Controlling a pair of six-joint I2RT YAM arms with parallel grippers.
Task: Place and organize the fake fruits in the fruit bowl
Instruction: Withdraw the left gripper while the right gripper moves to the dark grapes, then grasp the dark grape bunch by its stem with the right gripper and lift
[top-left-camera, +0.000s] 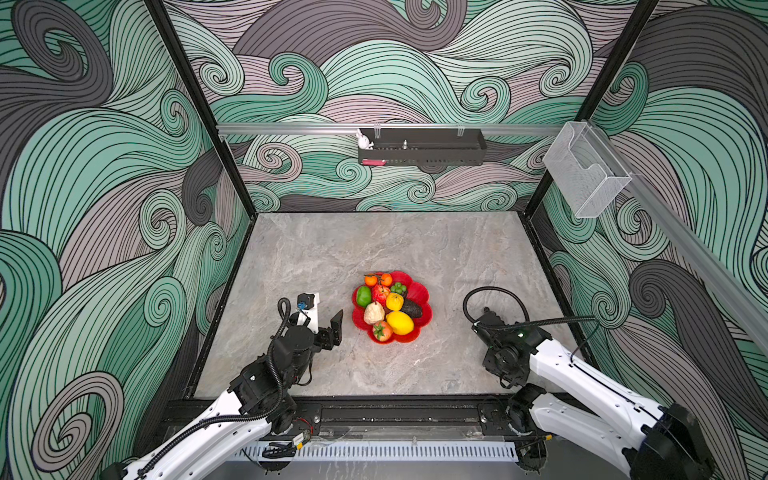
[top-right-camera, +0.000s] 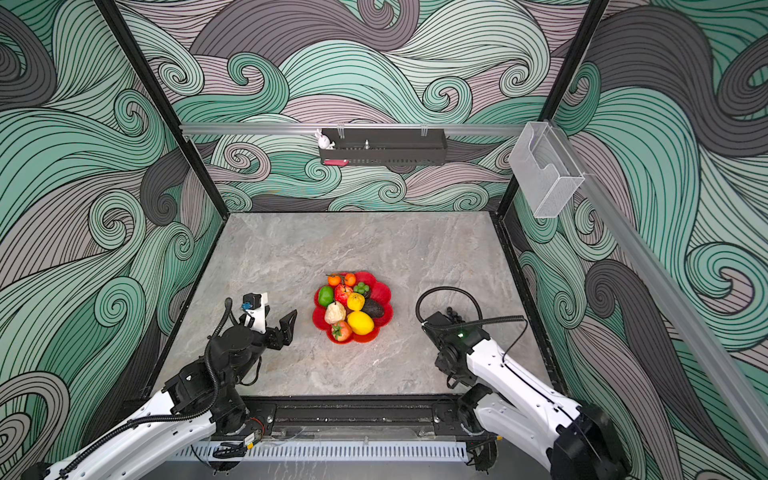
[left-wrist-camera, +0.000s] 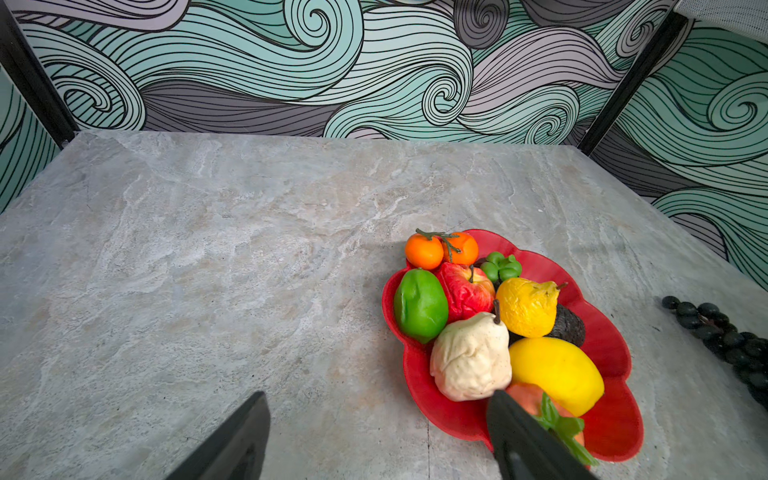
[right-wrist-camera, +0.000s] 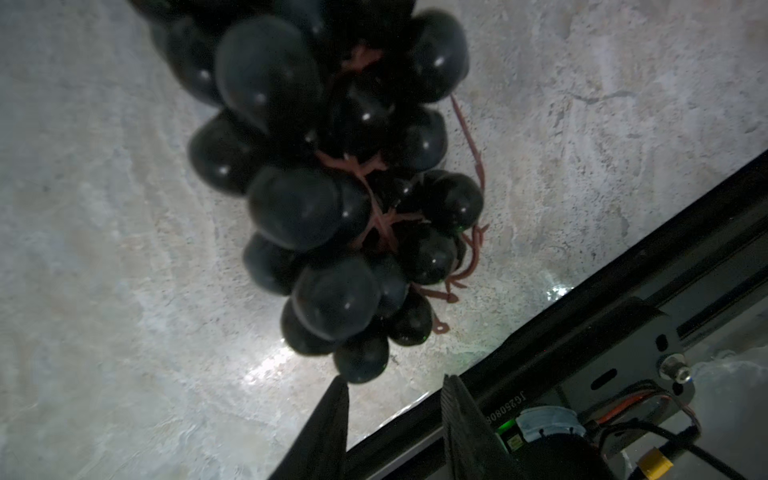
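Right gripper, half-open and empty, just short of the grape bunch.
Left gripper gapes empty; gripping a single end grape risks a drop short of the fruit bowl.

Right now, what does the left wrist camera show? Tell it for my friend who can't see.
A red flower-shaped fruit bowl sits on a grey stone table, holding oranges, a red apple, a beige pear, a lemon and more. A dark grape bunch lies on the table outside it. The open left pincer shows nearest the camera, empty.
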